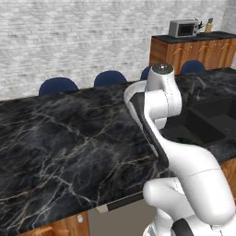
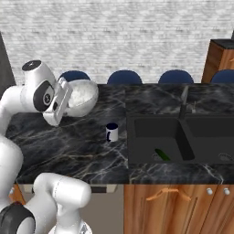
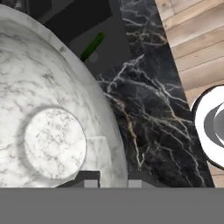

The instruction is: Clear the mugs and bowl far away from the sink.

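Gripping the rim of the white marbled bowl [image 3: 48,131] with the gripper [image 3: 113,178] — fingers clenched on its edge, holding it tilted above the dark marble counter [image 2: 68,141]. White navy-rimmed mug [image 2: 112,132] standing just left of the sink [image 2: 183,137] — green thing [image 2: 161,154] lying in basin.

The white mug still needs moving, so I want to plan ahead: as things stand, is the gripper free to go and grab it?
Probably not yet. The gripper is shut on the rim of the marble bowl, held above the counter. The white mug stands in the open beside the sink, nothing crowding it.
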Tool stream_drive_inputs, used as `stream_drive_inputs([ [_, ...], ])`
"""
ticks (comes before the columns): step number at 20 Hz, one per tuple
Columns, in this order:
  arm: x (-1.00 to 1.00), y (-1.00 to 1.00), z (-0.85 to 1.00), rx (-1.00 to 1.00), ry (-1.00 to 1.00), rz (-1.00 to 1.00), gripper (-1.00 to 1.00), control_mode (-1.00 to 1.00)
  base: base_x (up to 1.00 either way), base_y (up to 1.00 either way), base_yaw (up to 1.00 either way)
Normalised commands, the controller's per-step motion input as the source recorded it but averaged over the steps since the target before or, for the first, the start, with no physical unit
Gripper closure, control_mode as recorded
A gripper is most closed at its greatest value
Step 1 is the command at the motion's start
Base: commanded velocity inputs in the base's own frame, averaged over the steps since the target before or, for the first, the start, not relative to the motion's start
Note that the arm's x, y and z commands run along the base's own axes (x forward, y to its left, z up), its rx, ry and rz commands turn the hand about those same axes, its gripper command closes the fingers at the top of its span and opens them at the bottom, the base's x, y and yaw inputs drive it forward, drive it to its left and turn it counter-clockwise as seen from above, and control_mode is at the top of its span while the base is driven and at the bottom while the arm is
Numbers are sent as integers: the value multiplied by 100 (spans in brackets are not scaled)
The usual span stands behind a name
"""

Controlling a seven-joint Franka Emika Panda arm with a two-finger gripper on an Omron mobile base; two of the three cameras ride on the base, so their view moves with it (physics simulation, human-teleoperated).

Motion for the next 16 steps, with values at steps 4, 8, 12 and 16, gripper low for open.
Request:
stream_drive_inputs([
  [4,-39,-3,39,4,-13,-16,100,-100,0,0,0],
  [8,-51,-23,38,18,0,-2,100,-100,0,0,0],
  [12,-64,-19,46,18,0,1,100,-100,0,0,0],
  [16,-80,-4,40,5,0,17,100,-100,0,0,0],
])
